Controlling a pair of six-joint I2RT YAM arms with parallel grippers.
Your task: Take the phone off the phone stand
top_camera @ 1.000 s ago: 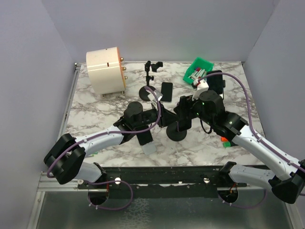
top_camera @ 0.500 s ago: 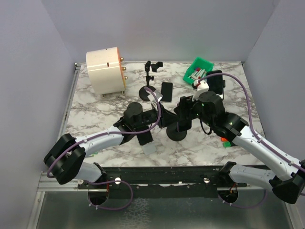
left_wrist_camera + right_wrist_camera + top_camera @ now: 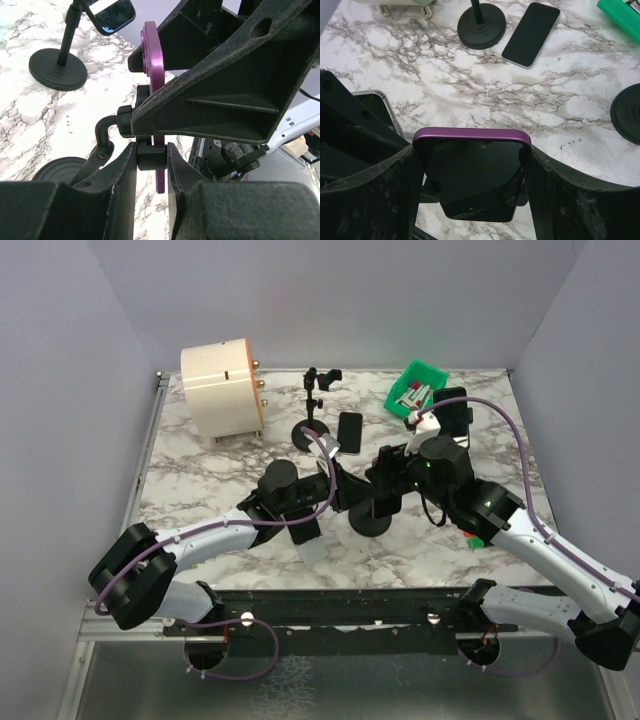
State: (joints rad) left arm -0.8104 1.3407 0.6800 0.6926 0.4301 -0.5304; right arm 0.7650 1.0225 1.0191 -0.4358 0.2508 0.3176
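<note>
Both arms meet over the middle of the marble table [image 3: 200, 465]. The right gripper [image 3: 475, 155] stands wide, its fingers pressed on the two long edges of the purple phone [image 3: 472, 175], which sits squarely between them. Just beneath, the left gripper [image 3: 151, 150] is pinched nearly closed on the phone stand [image 3: 102, 135] at its small clamp block [image 3: 150, 159]. The phone's length rises out of that clamp, so I'd guess a straight pull away from the left gripper frees it.

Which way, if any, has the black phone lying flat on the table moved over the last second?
No. In the top view the flat black phone lies just right of the rear stand's round base, exactly as it did before.
</note>
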